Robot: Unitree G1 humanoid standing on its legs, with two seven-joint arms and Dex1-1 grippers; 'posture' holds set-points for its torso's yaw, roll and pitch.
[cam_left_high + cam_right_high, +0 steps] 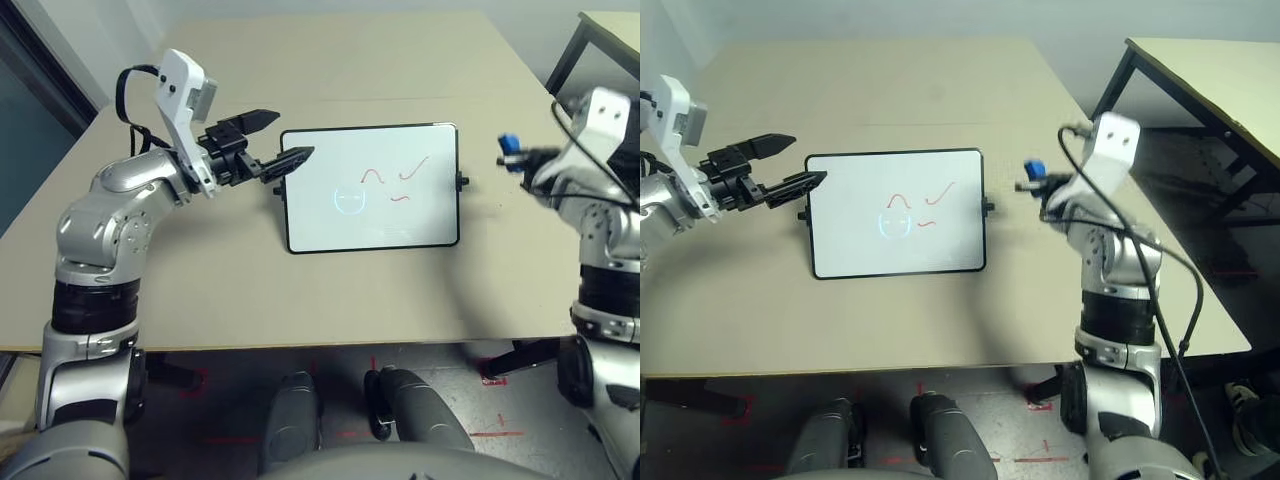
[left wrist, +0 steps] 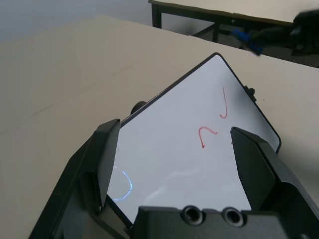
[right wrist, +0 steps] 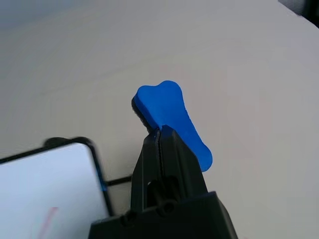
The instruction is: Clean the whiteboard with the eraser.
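Eraser in hand, right of the board

We see our right fingers [image 3: 162,130] clamped on the eraser [image 3: 172,112], right of the board [image 1: 372,188]; our left fingers [image 1: 285,140] stand apart at its left edge. Next, we judge, carry the eraser over and lower it onto the red marks [image 1: 385,180].

Pale table [image 1: 330,70]; grey floor [image 1: 240,430], red marks [image 1: 498,434].

head-mounted stereo pair facing down, wrist cameras closer
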